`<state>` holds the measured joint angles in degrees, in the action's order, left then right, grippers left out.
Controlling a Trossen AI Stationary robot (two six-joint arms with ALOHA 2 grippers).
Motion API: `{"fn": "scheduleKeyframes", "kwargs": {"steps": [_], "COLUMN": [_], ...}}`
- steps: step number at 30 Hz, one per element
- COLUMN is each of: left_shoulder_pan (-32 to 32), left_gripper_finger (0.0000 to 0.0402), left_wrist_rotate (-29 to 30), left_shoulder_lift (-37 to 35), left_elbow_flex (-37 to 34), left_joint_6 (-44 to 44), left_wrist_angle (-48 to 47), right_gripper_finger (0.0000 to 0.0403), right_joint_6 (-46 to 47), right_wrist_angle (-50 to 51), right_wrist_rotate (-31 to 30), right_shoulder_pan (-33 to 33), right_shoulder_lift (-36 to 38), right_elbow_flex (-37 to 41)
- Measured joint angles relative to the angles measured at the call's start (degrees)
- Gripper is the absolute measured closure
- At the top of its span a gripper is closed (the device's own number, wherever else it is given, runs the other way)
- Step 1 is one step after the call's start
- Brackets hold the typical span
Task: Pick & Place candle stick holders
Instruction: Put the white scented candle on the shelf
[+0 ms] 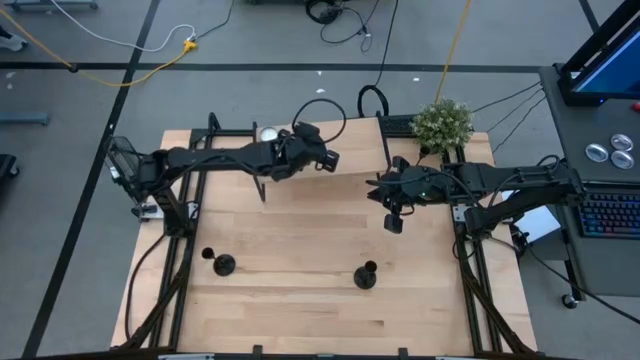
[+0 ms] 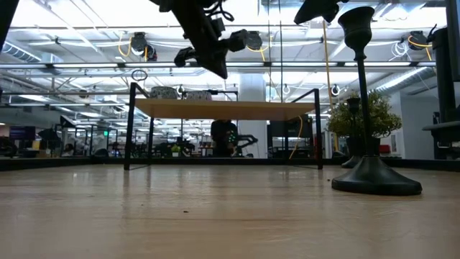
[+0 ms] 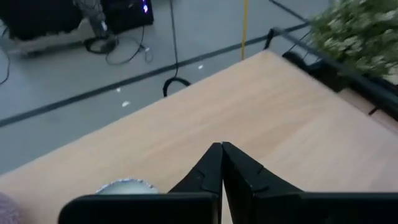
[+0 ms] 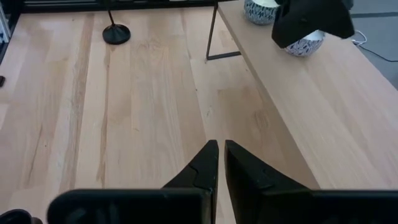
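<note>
So, going from the left: the left claw (image 1: 328,160) is up over the raised wooden shelf (image 2: 230,109) at the back of the bench (image 1: 300,310), right by a patterned grey-and-white bowl. In its wrist view the two fingers are pinched tight together with nothing between them, so it's got hold of nothing. My guess is it's parked up there out of the way rather than doing anything with the bowl, since that isn't part of the job.

Down on the front half of the bench, the left-hand candlestick holder (image 1: 222,264) stands upright on its round base, nothing touching it. Well apart to its right is the second candlestick holder (image 1: 366,276), also upright and free. Both sit out in the open, which I'd say makes them easy to come down on by the thin stem. I can't confidently spot a third one in the overhead shot.

The right claw (image 1: 394,224) hangs above the bench just up and right of that second holder, fingers closed and empty too. It'd have to spread them before any grab. It looks like the closer arm for that holder.

A potted plant (image 1: 442,124) sits at the back right corner.
</note>
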<state>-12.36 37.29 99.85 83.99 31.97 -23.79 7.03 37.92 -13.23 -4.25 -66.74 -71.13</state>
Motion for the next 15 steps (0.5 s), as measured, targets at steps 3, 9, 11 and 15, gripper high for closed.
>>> {"fn": "scheduleKeyframes", "kwargs": {"steps": [3,9,11,15], "left_shoulder_pan": [-1.1,-2.3,-2.6,-3.2], "left_gripper_finger": [0.0398,0.0398,0.0397,0.0399], "left_wrist_rotate": [-2.1,-4.7,-5.7,-6.0], "left_shoulder_lift": [0.6,1.1,1.5,1.8], "left_elbow_flex": [0.0,0.0,0.0,0.0], "left_joint_6": [1.3,2.0,2.1,2.6], "left_wrist_angle": [-2.8,-3.6,-3.5,-5.6], "right_gripper_finger": [0.0385,0.0385,0.0385,0.0385], "right_joint_6": [0.0,0.0,0.0,0.0], "right_wrist_angle": [0.0,-0.5,-0.5,-0.6], "right_wrist_rotate": [0.0,-0.1,-0.2,-0.2], "right_shoulder_pan": [0.0,0.0,0.0,0.0], "right_shoulder_lift": [0.0,0.0,0.0,0.0], "right_elbow_flex": [0.0,0.0,0.0,0.0]}}
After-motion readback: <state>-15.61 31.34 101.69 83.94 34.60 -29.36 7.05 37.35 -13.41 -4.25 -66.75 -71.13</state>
